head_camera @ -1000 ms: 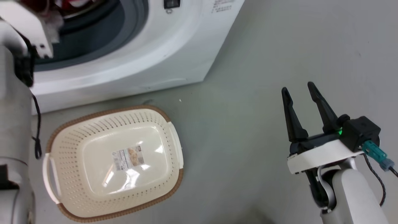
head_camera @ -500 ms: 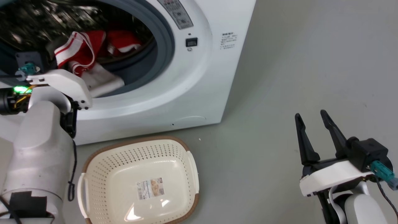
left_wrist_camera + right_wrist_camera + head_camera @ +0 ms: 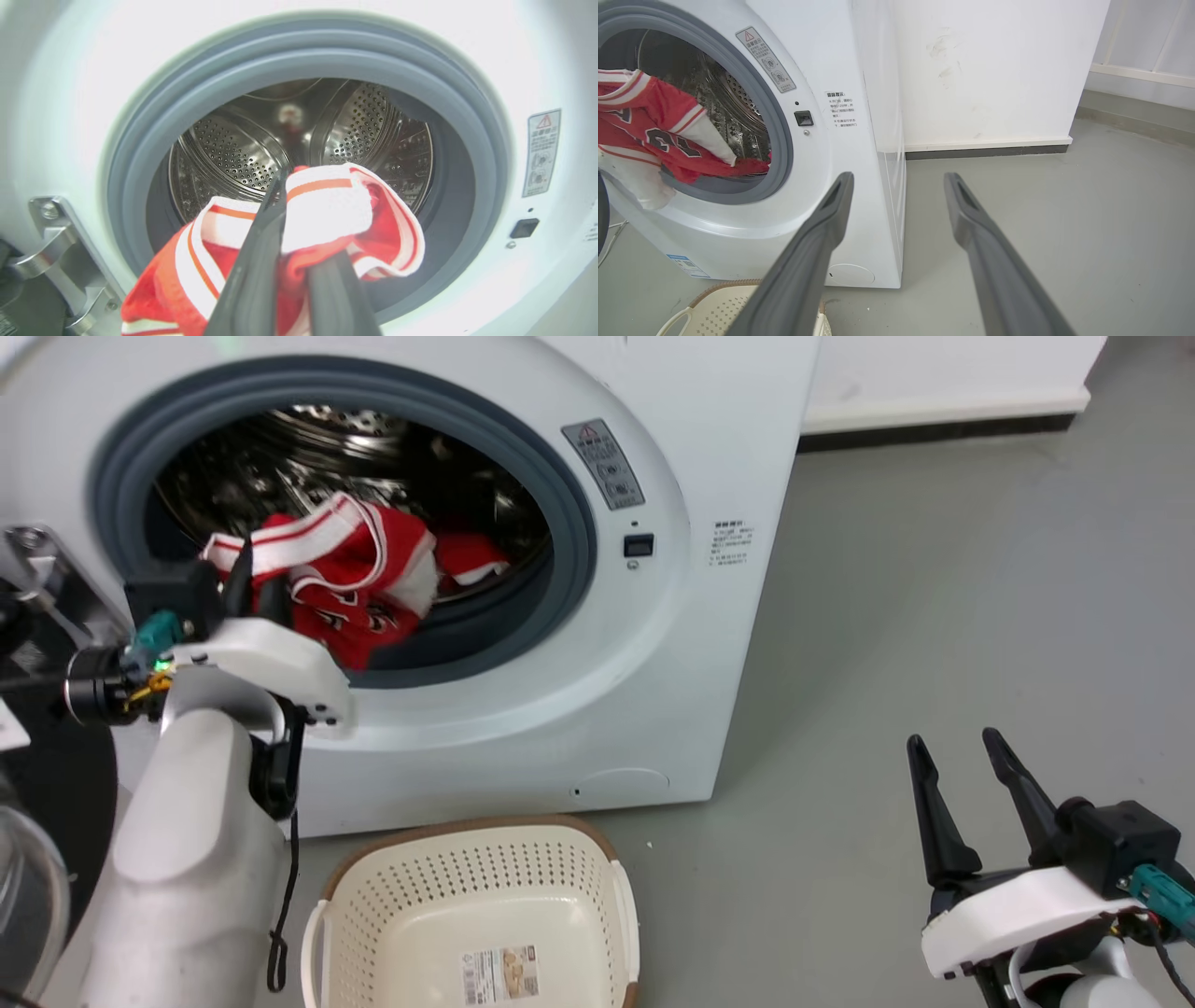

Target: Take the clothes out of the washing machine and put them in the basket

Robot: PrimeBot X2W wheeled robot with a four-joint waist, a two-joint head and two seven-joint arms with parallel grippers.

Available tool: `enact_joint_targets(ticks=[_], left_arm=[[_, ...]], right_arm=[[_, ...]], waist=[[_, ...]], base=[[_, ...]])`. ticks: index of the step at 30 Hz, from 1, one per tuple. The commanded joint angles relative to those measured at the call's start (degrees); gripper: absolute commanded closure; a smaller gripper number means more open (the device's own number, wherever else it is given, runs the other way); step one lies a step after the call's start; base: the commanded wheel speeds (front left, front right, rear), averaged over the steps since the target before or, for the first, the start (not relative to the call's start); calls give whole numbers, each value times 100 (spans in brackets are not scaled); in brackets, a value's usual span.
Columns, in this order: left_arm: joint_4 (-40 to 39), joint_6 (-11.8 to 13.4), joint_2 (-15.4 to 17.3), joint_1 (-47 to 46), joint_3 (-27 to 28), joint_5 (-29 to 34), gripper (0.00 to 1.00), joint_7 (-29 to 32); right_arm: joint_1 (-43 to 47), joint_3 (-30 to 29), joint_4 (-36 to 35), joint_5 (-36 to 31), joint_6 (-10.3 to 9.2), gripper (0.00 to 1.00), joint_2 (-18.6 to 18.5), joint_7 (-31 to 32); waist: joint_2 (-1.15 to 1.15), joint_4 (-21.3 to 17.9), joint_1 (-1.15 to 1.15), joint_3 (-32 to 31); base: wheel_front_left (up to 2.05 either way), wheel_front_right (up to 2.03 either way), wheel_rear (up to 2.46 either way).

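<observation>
The washing machine (image 3: pixel 653 691) stands with its porthole open. Red clothes (image 3: pixel 359 581) with white stripes hang in the drum's mouth, over the grey rim. My left gripper (image 3: pixel 250 586) is shut on a striped white-and-red fold of the clothes (image 3: pixel 327 210), and in the left wrist view the fabric drapes over my fingers (image 3: pixel 261 252). A white part of the clothes (image 3: pixel 630 186) hangs below the rim. The cream basket (image 3: pixel 471 887) sits on the floor in front of the machine, with nothing in it. My right gripper (image 3: pixel 952 742) is open and holds nothing, low on the right above the floor.
The metal door hinge (image 3: pixel 60 242) and part of the open door (image 3: pixel 28 896) are at the porthole's left. A white wall with a dark skirting (image 3: pixel 985 151) runs behind the machine. Grey floor (image 3: pixel 934 569) spreads to the right of the machine.
The head camera has tilted up, so the whole picture has shifted down. The clothes now hang higher and further out of the drum in my left gripper. The right gripper stays open.
</observation>
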Motion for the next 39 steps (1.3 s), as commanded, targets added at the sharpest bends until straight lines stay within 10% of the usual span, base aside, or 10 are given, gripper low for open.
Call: enact_joint_targets(ticks=[1, 19, 39], left_arm=[[-116, 42, -1, 111, 24, 21, 100, -40], [-3376, 687, -479, 3521, -179, -247, 100, 879], [-778, 443, -947, 2825, -617, -511, 100, 217]], right_arm=[[81, -13, -46, 13, -4, 0, 10, 8], [504, -83, -412, -139, -4, 0, 11, 348], [-417, 73, -736, -191, -4, 0, 11, 341]], waist=[[0, 84, 1, -130], [0, 264, 1, -394], [0, 222, 1, 1784]], base=[[0, 0, 0], [0, 0, 0], [0, 0, 0]])
